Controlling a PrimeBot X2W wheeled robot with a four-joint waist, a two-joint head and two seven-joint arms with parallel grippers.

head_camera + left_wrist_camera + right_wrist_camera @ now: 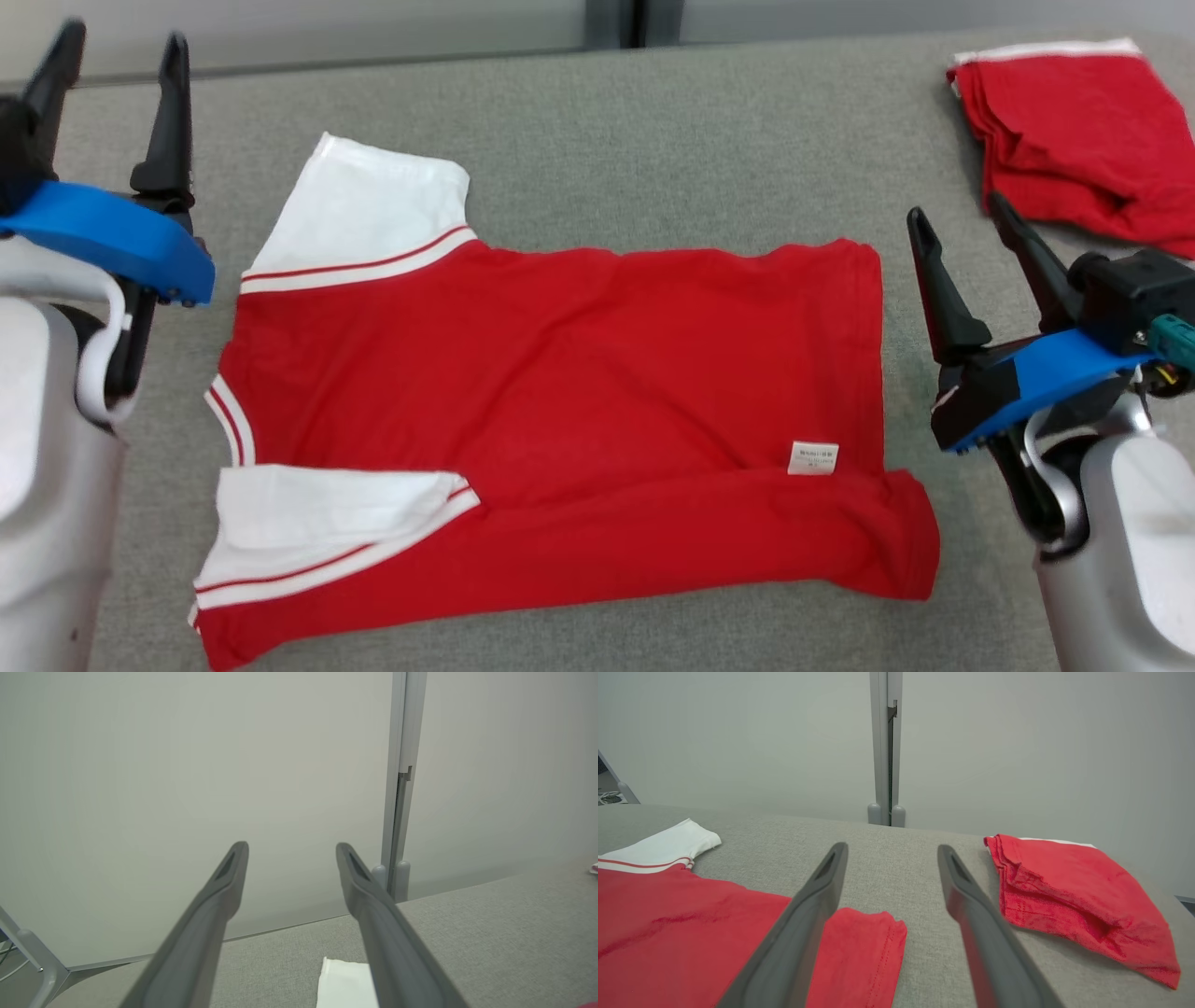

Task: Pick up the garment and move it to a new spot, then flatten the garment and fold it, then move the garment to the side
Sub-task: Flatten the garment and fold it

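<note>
The garment [560,392] is a red T-shirt with white sleeves, spread on the grey table with its collar to the left. Its near long edge is folded up over the body, and a small white label shows near the hem. My left gripper [121,56] hovers open beyond the shirt's left side, its fingers [219,891] empty above the bare table. My right gripper [962,219] stands open just right of the hem, nothing between its fingers [822,891]; the garment [691,919] lies at that view's lower left.
A second red garment [1074,131], folded with a white edge, lies at the table's far right corner [1069,891]. A pale wall with a grey post [885,746] rises behind the grey table [653,140].
</note>
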